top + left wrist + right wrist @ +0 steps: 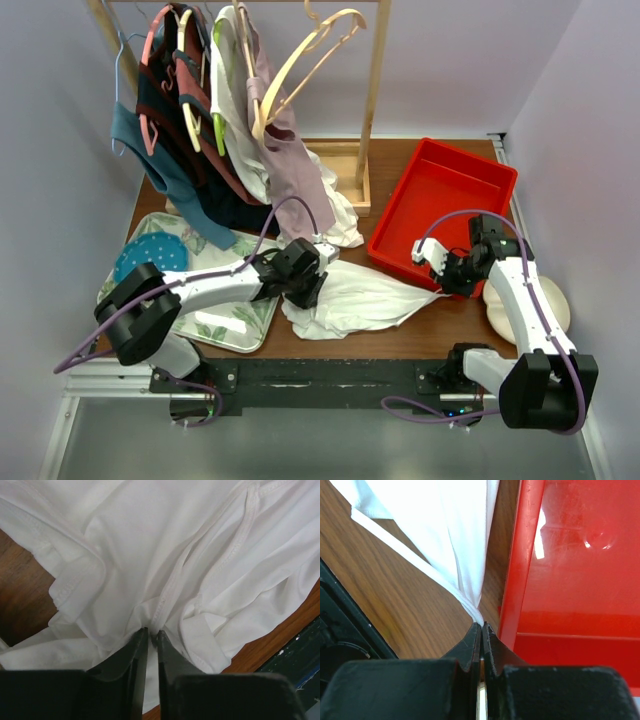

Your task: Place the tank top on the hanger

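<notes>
Thin white fabric tank top (360,300), crumpled on wooden table (400,338) beside red plastic bin (450,195); right gripper (481,626) pinches its stretched corner, left gripper (152,631) nips a central fold, likely to spread it for hanging.

Tank top (352,296): thin white fabric with stitched hems, lying crumpled in folds on the table (440,330), near the front edge, about mid-width. Right end drawn out to a taut point, pinched in the closed right gripper (482,626). A bunched fold at the left side is nipped between the left gripper (151,632) fingers. Not on the hanger.

Hanger (287,72): pale cream, broad curved arms, bare, hanging steeply tilted from the rack (375,90) at the back edge.
</notes>
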`<state>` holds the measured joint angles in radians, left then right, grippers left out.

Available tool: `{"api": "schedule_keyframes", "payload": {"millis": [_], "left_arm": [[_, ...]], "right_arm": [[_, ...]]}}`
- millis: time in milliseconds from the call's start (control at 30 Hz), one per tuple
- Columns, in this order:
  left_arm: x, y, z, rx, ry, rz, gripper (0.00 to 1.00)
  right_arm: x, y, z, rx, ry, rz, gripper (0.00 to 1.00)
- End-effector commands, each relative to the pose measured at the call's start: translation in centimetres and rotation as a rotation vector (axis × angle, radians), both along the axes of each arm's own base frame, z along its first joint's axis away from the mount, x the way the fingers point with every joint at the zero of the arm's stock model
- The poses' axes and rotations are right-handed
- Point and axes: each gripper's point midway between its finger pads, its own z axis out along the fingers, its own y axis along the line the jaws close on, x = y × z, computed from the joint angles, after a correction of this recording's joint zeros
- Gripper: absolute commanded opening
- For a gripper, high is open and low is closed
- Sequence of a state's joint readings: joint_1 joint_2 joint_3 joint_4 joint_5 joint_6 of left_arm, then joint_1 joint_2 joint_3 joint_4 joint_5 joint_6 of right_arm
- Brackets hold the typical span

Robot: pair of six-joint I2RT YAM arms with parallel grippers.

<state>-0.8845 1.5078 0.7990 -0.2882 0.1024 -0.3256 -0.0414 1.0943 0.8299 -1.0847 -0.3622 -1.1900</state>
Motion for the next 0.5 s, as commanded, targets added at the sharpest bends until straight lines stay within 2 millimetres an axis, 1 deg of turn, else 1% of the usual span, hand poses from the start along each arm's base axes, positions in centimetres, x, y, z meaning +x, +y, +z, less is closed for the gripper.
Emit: {"api": "schedule_keyframes", "payload": {"millis": [0, 33, 100, 167, 200, 233, 300, 333, 400, 467], "left_arm": [[0.8, -1.7, 1.7, -0.059, -0.033, -0.019, 0.02], [0.8, -1.8, 2.1, -0.070, -0.038, -0.020, 0.00], [0.9, -1.7, 2.8, -0.080, -0.052, -0.014, 0.00], [1.0, -1.8, 4.2, -0.105, -0.073, -0.012, 0.00], [1.1, -1.5, 4.7, -0.100, -0.085, 0.000, 0.00], [1.3, -1.4, 6.0, -0.124, -0.112, 0.006, 0.00], [1.6, -1.0, 7.5, -0.138, -0.138, 0.024, 0.00], [1.9, -0.7, 9.1, -0.170, -0.164, 0.038, 0.00], [2.1, -0.6, 10.9, -0.207, -0.186, 0.043, 0.00], [2.6, -0.2, 13.4, -0.255, -0.223, 0.057, 0.00]], "right_arm": [[0.6, 0.7, 0.9, 0.039, -0.017, 0.016, 0.00], [0.6, 0.6, 0.9, 0.039, -0.016, 0.014, 0.00], [0.6, 0.7, 1.1, 0.040, -0.019, 0.015, 0.00], [0.5, 0.8, 1.5, 0.049, -0.018, 0.021, 0.00], [0.5, 0.9, 1.7, 0.054, -0.020, 0.022, 0.00], [0.5, 1.1, 2.1, 0.064, -0.028, 0.027, 0.00], [0.4, 1.8, 3.3, 0.100, -0.041, 0.039, 0.00], [0.4, 2.0, 3.9, 0.109, -0.055, 0.044, 0.00], [0.7, 2.6, 5.4, 0.144, -0.084, 0.058, 0.00], [1.0, 3.1, 7.0, 0.170, -0.120, 0.066, 0.00]]}}
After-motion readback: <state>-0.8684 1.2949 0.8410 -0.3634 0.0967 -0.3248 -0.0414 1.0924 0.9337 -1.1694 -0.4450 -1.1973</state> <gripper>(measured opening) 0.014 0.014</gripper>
